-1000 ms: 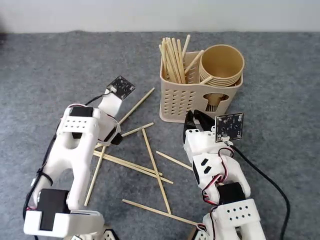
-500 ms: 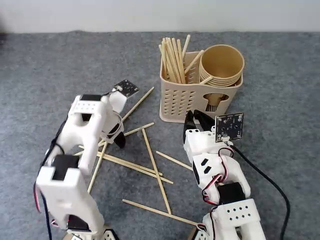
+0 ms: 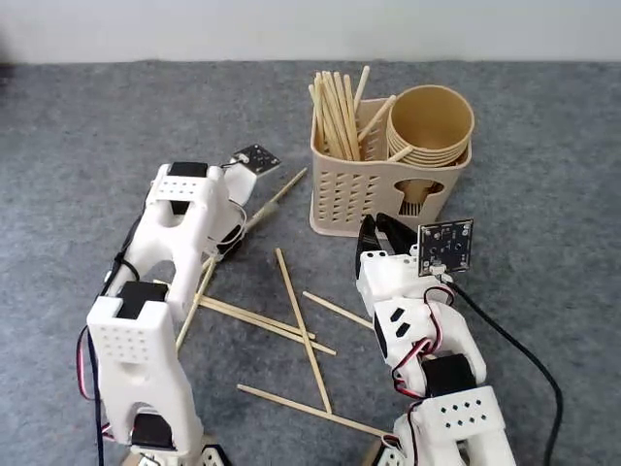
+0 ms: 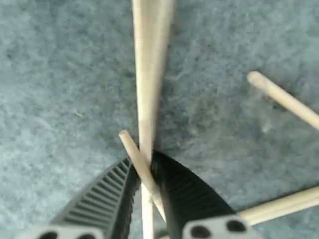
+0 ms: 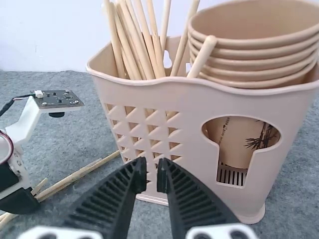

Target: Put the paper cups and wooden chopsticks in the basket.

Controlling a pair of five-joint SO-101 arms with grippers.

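A beige basket [image 3: 361, 199] [image 5: 189, 124] holds a stack of paper cups [image 3: 432, 121] [image 5: 254, 45] and a bundle of wooden chopsticks [image 3: 335, 116] [image 5: 134, 45]. Several loose chopsticks [image 3: 301, 325] lie on the grey carpet. My left gripper [image 3: 235, 243] [image 4: 147, 172] is low on the carpet, shut on two crossing chopsticks. The longer chopstick [image 3: 278, 192] [image 4: 148, 74] points toward the basket. My right gripper [image 3: 383, 231] [image 5: 151, 177] hangs shut and empty just in front of the basket.
Other chopsticks lie between the arms [image 3: 262, 320] and near the front edge [image 3: 310, 413]. In the right wrist view the left arm's circuit board [image 5: 55, 98] shows beside a chopstick [image 5: 79, 174]. Bare carpet stretches to the left and right.
The left arm stretched forward and its gripper slid toward the basket, closing on chopsticks. The short chopstick beside it is no longer lying apart. The right arm stayed still.
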